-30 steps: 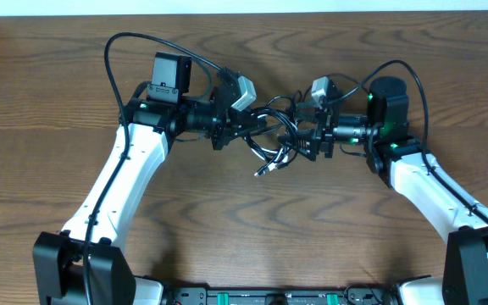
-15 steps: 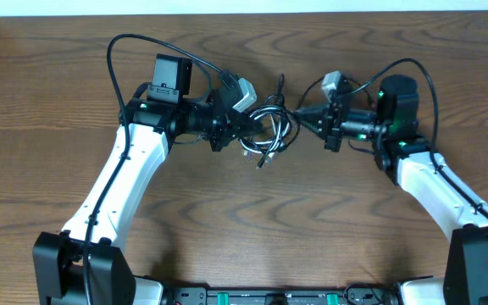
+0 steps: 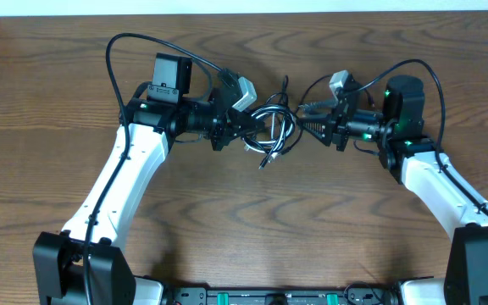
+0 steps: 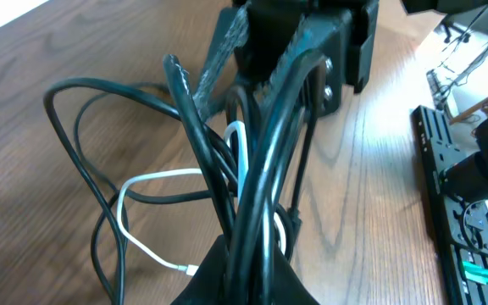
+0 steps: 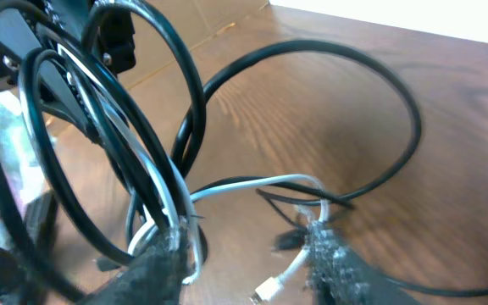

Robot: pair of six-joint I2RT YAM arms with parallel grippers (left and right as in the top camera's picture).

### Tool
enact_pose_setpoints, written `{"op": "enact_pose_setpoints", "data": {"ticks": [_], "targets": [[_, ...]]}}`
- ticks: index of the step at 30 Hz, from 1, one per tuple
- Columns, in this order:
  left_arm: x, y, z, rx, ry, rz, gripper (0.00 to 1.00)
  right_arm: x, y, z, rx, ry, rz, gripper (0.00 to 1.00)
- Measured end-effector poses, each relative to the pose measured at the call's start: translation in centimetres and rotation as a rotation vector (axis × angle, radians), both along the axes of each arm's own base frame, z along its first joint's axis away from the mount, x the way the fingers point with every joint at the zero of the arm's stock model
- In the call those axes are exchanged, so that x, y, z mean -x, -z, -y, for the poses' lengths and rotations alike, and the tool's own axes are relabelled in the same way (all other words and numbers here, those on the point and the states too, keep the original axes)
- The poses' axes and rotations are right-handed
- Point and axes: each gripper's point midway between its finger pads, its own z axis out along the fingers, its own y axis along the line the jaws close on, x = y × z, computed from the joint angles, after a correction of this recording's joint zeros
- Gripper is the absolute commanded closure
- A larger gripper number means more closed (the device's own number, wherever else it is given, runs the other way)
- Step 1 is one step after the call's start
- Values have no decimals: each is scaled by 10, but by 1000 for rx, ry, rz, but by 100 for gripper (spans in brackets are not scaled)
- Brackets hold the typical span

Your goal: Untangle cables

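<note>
The cables, two black and one white, hang in a tangled bunch above the wooden table between my two grippers. My left gripper is shut on a bundle of the black cables; its fingers pinch them at the bottom of the left wrist view. The white cable loops beside them. My right gripper sits just right of the bunch, with its fingers apart. Black loops and the white cable with its plug hang in front of and between them.
Thick black arm wires arch over both arms. A black rail runs along the table's front edge. A white wall strip borders the back. Bare wood lies in front of the bunch.
My right gripper has pulled back to the right, out of the bunch. The bunch has drawn up closer to my left gripper, which has stayed put.
</note>
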Motion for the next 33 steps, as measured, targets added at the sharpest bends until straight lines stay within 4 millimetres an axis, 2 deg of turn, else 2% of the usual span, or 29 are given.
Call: {"op": "enact_pose_setpoints", "data": {"ticks": [1, 3, 6, 8, 11, 12, 23, 33], "targets": [[1, -1, 1, 6, 5, -1, 92, 2, 0, -3, 1, -9, 2, 48], [2, -2, 1, 15, 10, -2, 92, 6, 0, -10, 1, -29, 0, 59], [2, -3, 1, 17, 13, -3, 92, 15, 0, -25, 2, -72, 4, 59], [2, -3, 2, 18, 13, -3, 92, 18, 0, -29, 2, -83, 4, 64], [2, -3, 1, 17, 12, -3, 93, 20, 0, -33, 3, -96, 10, 87], [2, -3, 1, 17, 12, -4, 93, 21, 0, -34, 2, -100, 9, 99], [3, 0, 0, 6, 6, -18, 93, 19, 0, -36, 13, -91, 34, 99], [3, 3, 1, -13, 1, -20, 92, 3, -2, -21, 23, -22, 57, 99]]}}
